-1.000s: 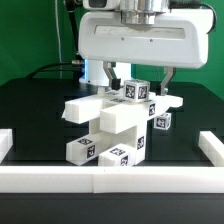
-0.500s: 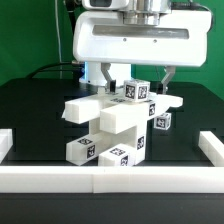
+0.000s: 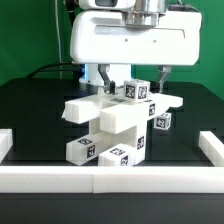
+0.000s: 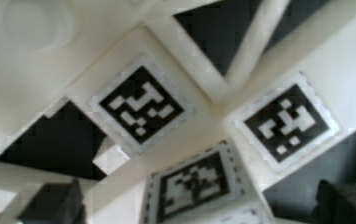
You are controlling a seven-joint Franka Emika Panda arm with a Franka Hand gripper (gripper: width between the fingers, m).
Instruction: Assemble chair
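Note:
The chair (image 3: 112,120) stands partly joined in the middle of the black table: white bars and blocks stacked and crossed, with black-and-white tags. A tagged block (image 3: 136,91) tops the stack. My gripper (image 3: 136,77) hangs just above it, open, one finger on each side of that block and neither touching it. In the wrist view the tagged faces of the chair (image 4: 148,105) fill the picture. My gripper (image 4: 201,205) straddles a tagged face, its dark fingertips (image 4: 50,203) wide apart with nothing pinched.
A long low white border rail (image 3: 110,177) runs along the front, with short rails at the exterior view's left (image 3: 5,143) and right (image 3: 212,147). A small tagged piece (image 3: 161,121) lies apart on the table, right of the stack. Cables hang behind the arm.
The gripper has shifted slightly sideways above the stack, still open. The chair pieces have not moved.

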